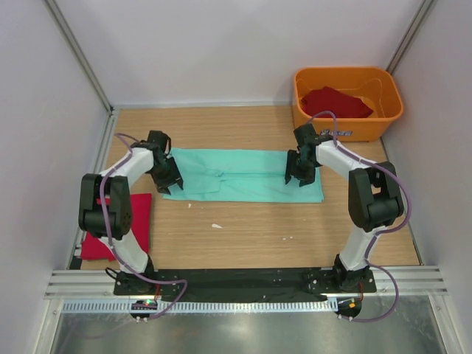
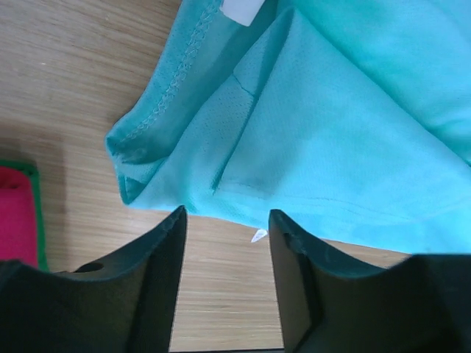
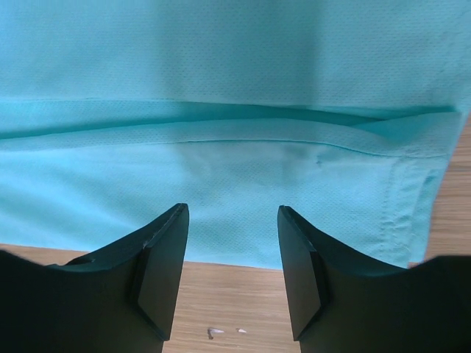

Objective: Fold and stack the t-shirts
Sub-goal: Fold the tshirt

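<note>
1. A pale wooden worktop (image 1: 243,236) filled the space between white walls, with both arm bases at its 6 o'clock edge.
2. A mint-green cloth t-shirt (image 1: 243,175), folded into a long flat band, lay across the middle of the worktop. Its long axis ran from 9 o'clock to 3 o'clock.
3. The left gripper (image 1: 168,181) stood at the band's 9 o'clock end, so the cloth stretched away from it toward 3 o'clock. In the wrist view its jaws were apart with nothing between them, and the white neck label (image 2: 243,9) and hemmed corner lay just past the tips.
4. The right gripper (image 1: 300,175) stood over the 3 o'clock end, so the band ran off toward 9 o'clock. Its jaws were also parted and held nothing, and they were poised above the near hem.
5. Each arm was nearer its own end, so the next fold probably called for pinching both ends together.
6. A folded deep red cloth t-shirt (image 1: 139,215) lay at about 7 o'clock from the left gripper, partly under that arm.
7. An orange plastic tub (image 1: 348,71) sat at 1 o'clock from the right gripper, holding another crumpled red t-shirt (image 1: 335,102).
8. Nothing stood between the grippers and the band.
</note>
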Action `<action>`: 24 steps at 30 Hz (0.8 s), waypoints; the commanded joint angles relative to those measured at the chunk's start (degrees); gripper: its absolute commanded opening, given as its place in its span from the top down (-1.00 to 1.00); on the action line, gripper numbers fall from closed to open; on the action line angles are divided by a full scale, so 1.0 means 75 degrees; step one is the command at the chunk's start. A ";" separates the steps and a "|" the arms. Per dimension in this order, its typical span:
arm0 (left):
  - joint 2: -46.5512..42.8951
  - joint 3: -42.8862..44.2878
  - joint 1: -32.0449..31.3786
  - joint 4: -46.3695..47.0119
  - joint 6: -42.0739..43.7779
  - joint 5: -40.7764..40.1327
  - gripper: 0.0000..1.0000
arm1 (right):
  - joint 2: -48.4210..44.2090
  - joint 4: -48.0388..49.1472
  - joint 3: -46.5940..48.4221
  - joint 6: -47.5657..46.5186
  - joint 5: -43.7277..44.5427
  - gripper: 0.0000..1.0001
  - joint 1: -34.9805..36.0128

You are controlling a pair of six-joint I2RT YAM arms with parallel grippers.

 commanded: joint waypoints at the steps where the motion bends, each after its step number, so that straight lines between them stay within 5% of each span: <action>1: -0.1053 0.0186 0.0006 -0.0111 -0.0329 -0.0309 -0.08 | 0.0068 -0.0272 0.0648 -0.0220 0.0818 -0.16 0.0039; 6: -0.1127 0.0607 -0.0018 0.0134 -0.0646 -0.0252 -0.18 | 0.0385 -0.0507 0.1036 -0.0466 0.1183 -0.18 0.0050; 13: 0.0244 0.1311 -0.0321 0.0287 -0.0880 0.0159 0.23 | 0.0666 -0.0402 0.1013 -0.0513 0.1171 -0.19 0.0074; 24: 0.1463 0.1428 -0.0732 0.0510 -0.0904 -0.0120 0.30 | 0.0983 -0.0214 0.0767 -0.0548 0.1335 -0.18 0.0261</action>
